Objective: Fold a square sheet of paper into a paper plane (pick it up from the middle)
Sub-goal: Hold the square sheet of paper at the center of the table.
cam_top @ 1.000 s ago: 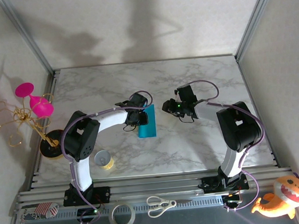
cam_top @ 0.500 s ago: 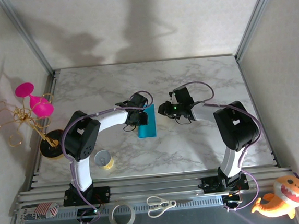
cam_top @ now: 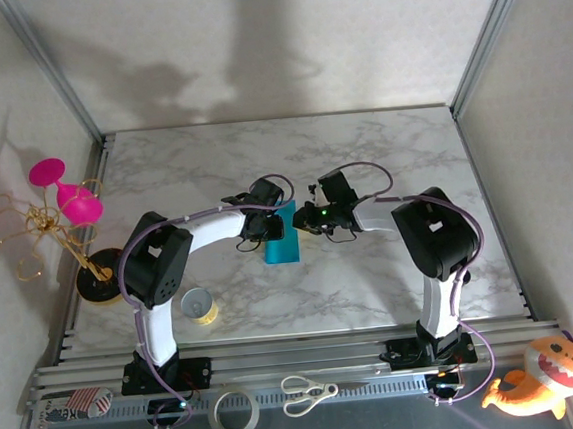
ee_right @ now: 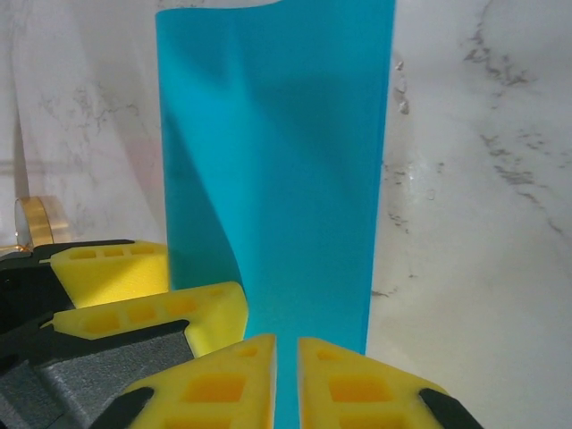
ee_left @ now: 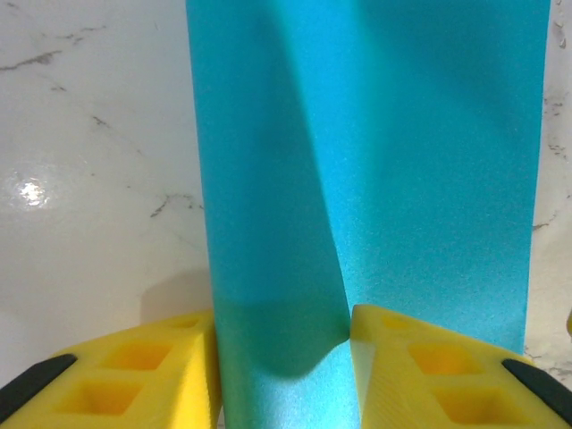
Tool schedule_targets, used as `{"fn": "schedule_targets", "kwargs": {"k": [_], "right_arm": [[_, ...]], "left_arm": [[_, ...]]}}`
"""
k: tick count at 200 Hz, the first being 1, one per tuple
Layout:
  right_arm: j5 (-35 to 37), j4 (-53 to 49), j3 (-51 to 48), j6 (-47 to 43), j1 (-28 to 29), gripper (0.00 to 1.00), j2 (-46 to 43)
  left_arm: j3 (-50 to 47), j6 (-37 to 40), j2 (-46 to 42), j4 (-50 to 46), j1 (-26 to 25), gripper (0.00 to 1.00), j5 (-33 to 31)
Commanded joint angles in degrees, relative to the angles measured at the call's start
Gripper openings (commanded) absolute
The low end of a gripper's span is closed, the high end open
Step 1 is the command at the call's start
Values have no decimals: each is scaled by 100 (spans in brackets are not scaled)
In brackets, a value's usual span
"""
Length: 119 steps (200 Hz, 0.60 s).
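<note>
Barely started: square sheet of paper (cam_top: 282, 241) loosely doubled; left gripper (ee_left: 283, 326) stands part open at nine o'clock, right gripper (ee_right: 286, 347) still moving in over three.

From above, the left gripper (cam_top: 273, 220) and right gripper (cam_top: 301, 219) cover the 12 o'clock end of the sheet (cam_top: 280, 247). The left wrist view cuts it at 12 and 6 o'clock; those fingers (ee_left: 134, 366) don't pinch it. The right wrist view cuts off a gold-rimmed thing (ee_right: 20, 223) at 9 o'clock.
</note>
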Motion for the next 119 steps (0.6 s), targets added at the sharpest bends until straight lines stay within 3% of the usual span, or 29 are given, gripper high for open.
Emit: {"fn": "schedule_targets", "kwargs": {"k": [1, 119], "right_arm": [[-160, -90, 242, 35, 89, 15, 190], [152, -851, 550, -144, 175, 6, 683]], "left_arm": [[-221, 110, 577, -333, 58, 41, -405], [-270, 72, 645, -328, 51, 41, -501]]}}
